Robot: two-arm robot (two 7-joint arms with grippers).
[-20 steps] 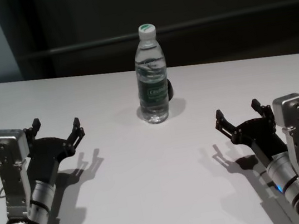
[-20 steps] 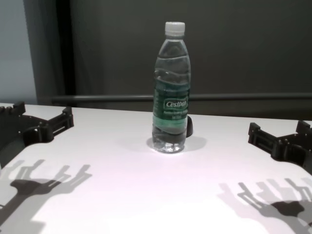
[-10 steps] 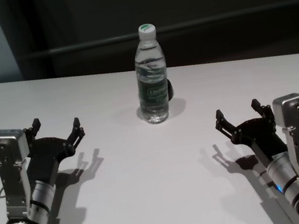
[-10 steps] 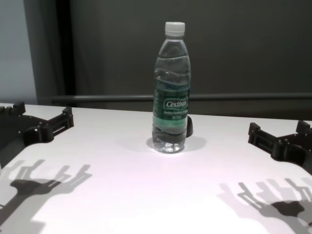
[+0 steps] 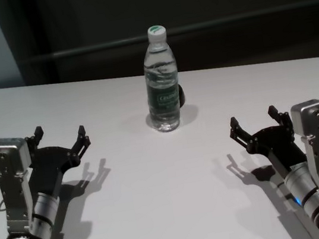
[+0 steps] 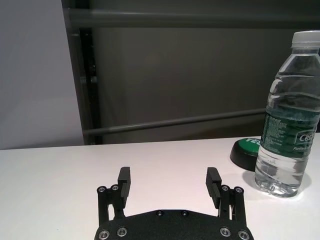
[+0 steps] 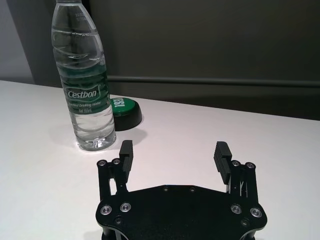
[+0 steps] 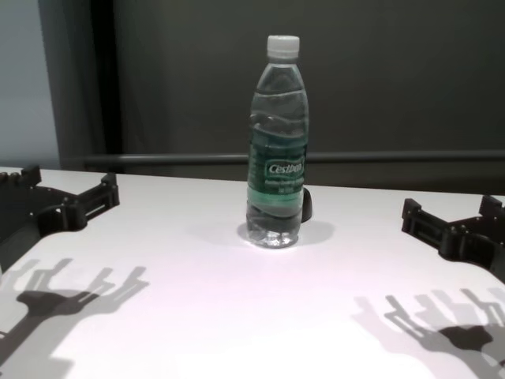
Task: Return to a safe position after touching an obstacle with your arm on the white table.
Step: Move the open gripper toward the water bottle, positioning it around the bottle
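The obstacle, a clear water bottle (image 5: 161,83) with a white cap and green label, stands upright at the middle far part of the white table (image 5: 160,203); the chest view shows the bottle (image 8: 277,150) as well. My left gripper (image 5: 60,138) hovers open over the near left of the table, well apart from the bottle (image 6: 287,117). On the near right my right gripper (image 5: 254,119) is open too, with nothing between its fingers, and the bottle (image 7: 86,80) stands beyond it.
A small black puck with a green top (image 7: 122,110) lies just behind the bottle's base. A dark wall with a horizontal rail (image 5: 241,20) runs behind the table's far edge.
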